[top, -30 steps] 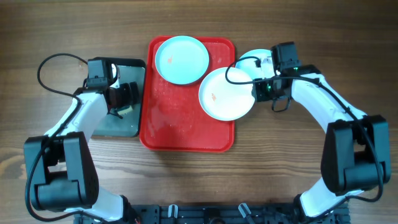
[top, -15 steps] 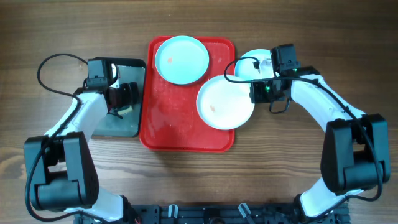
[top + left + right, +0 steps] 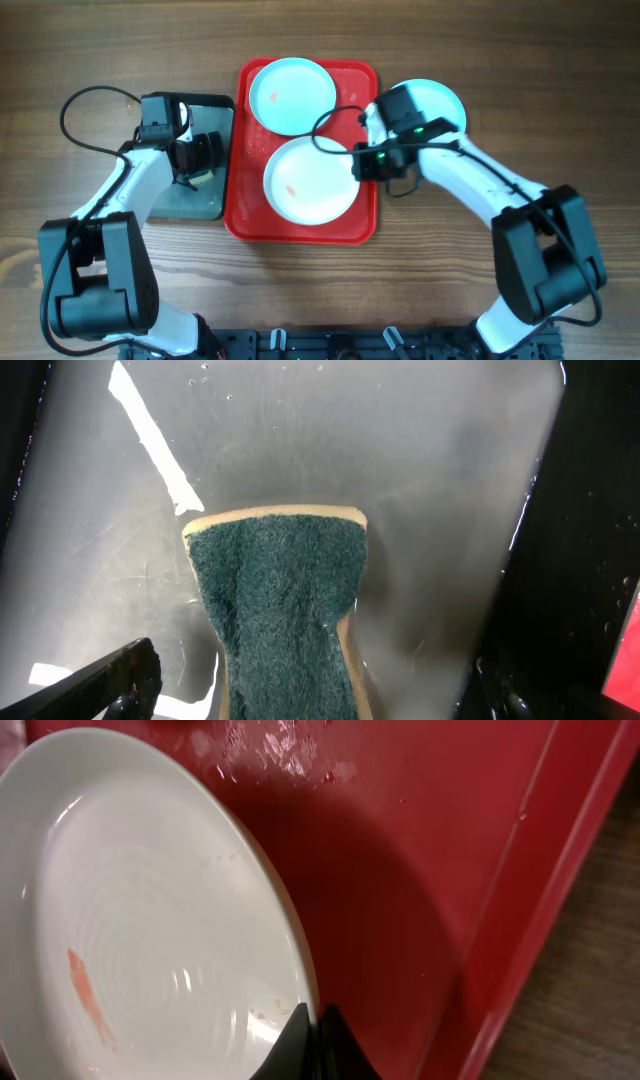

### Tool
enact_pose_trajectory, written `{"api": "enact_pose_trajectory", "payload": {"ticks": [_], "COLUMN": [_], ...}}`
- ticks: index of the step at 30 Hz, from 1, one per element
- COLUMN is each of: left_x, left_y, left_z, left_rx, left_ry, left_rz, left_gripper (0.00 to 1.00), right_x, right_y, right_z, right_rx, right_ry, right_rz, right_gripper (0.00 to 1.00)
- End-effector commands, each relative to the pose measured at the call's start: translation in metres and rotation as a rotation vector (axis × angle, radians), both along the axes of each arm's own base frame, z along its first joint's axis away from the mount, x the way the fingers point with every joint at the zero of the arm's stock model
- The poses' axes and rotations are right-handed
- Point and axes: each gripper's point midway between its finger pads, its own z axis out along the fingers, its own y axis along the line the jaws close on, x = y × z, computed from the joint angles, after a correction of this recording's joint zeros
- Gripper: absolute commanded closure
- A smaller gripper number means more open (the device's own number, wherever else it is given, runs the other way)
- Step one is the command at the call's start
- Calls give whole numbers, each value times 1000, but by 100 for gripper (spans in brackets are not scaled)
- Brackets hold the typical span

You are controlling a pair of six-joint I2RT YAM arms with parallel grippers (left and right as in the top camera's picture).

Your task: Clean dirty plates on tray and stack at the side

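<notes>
The red tray point(image 3: 243, 200) holds a light blue plate point(image 3: 292, 95) at its far end and a white plate point(image 3: 310, 180) in its middle. The white plate point(image 3: 150, 920) carries a reddish smudge point(image 3: 85, 995), and my right gripper point(image 3: 358, 165) is shut on its right rim point(image 3: 315, 1015). A second light blue plate point(image 3: 435, 100) lies on the table to the right of the tray. My left gripper point(image 3: 207, 158) stands open over a green sponge point(image 3: 275, 610); its fingers point(image 3: 110, 680) stay clear of the sponge on either side.
The sponge lies on a dark grey metal tray point(image 3: 170, 200) left of the red tray, wet and glinting in the left wrist view point(image 3: 400, 480). Water drops sit on the red tray floor point(image 3: 280, 750). Wooden table all around.
My right gripper closed on the white plate's rim and carried it left, from the tray's right edge to the tray's middle. The blue plate on the table is still partly hidden by my right arm. Left arm unmoved.
</notes>
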Motion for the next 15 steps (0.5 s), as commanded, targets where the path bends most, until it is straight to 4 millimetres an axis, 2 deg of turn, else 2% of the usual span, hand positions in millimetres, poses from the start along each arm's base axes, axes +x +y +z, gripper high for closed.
{"api": "enact_pose_trajectory", "payload": {"ticks": [1, 5, 9, 15], "left_x": [0, 0, 0, 0], "left_y": [0, -1, -1, -1], "left_z": [4, 4, 5, 4], "left_rx": [-6, -6, -6, -6], "left_ry": [-15, -14, -15, -15], "left_rz": [-2, -2, -2, -2], "left_gripper": [0, 0, 0, 0], "right_x": [-2, -6, -8, 1], "right_y": [4, 14, 16, 21], "right_z": [-9, -9, -9, -1], "right_rx": [-70, -46, -46, -50], "right_ry": [15, 62, 64, -27], "right_rz": [-122, -217, -216, -74], "right_gripper": [96, 96, 94, 85]}}
